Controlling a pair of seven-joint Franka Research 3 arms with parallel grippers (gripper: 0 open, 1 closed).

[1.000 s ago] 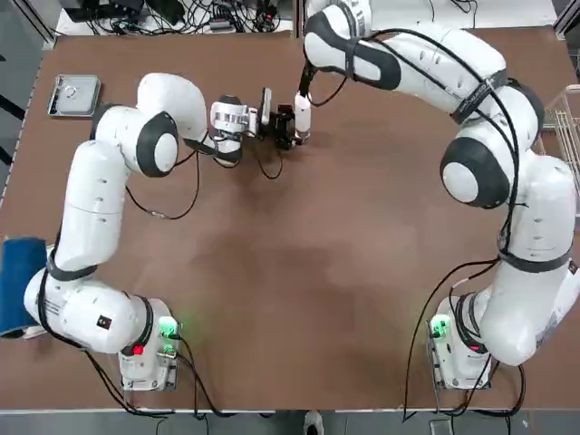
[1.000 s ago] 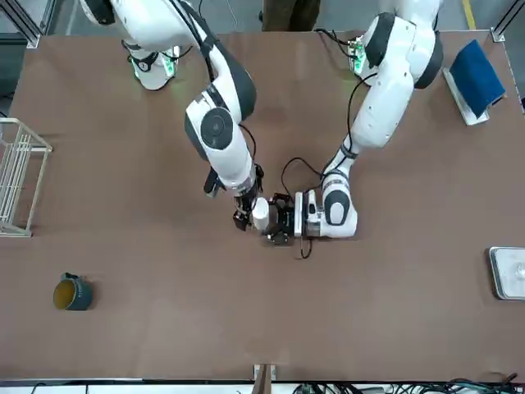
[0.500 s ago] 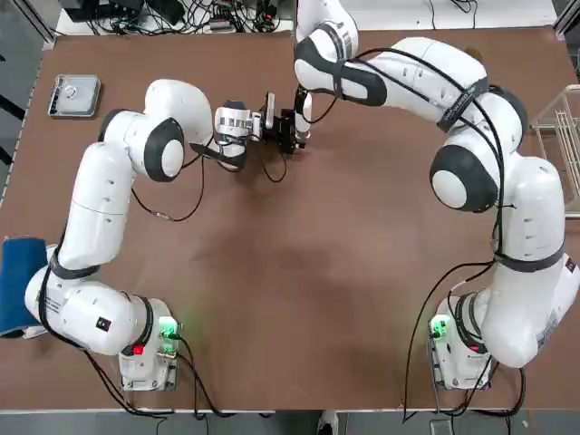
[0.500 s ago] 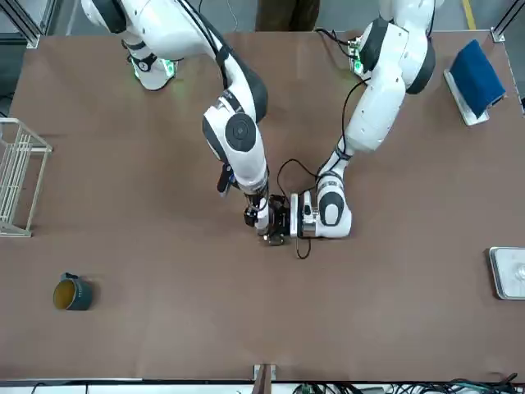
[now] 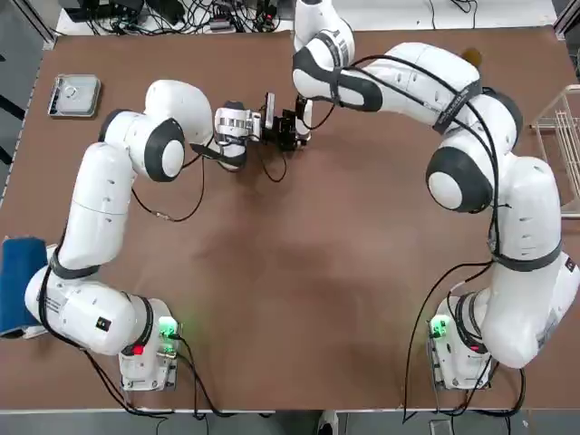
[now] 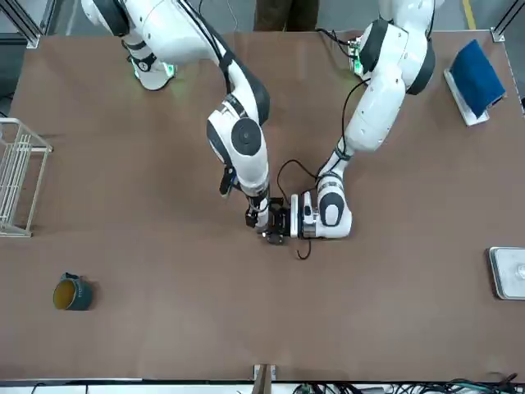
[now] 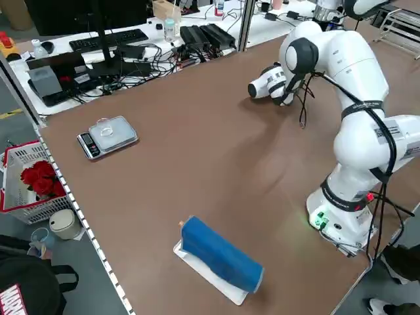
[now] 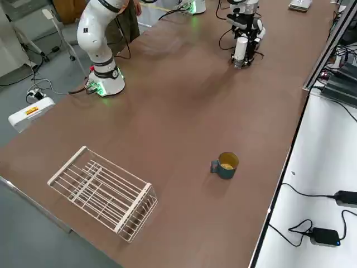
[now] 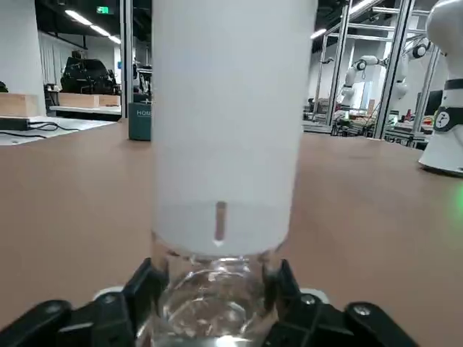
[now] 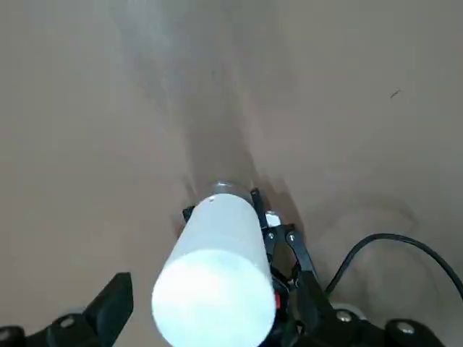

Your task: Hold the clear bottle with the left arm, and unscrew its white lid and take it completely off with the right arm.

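The left gripper point(image 9: 215, 273) is clamped on the clear bottle point(image 9: 210, 311) near its open end, over the far part of the table point(image 5: 299, 299); the white lid point(image 9: 231, 123) is on it, its rounded end reaching away from that grip. The right gripper point(image 10: 210, 285) is beside the lid with its fingers spread, one to either side as far as its wrist view shows — nothing looks gripped there; the step in hand, I judge, is closing on the lid.

To do it well, line the right fingers up with the lid's axis first, so that they meet it squarely and do not drag the bottle sideways; pinch lightly, clear of the left fingertips; turn in short strokes while the left grip holds firm — a loose hold would let the bottle spin with the lid; once the thread runs out, draw the lid straight off.

Against the front view of a second ago, the right arm point(image 6: 238, 135) has swung in towards the left gripper; the lid, plain between the two then, is now mostly covered; the teal mug point(image 6: 72, 293) has not moved.
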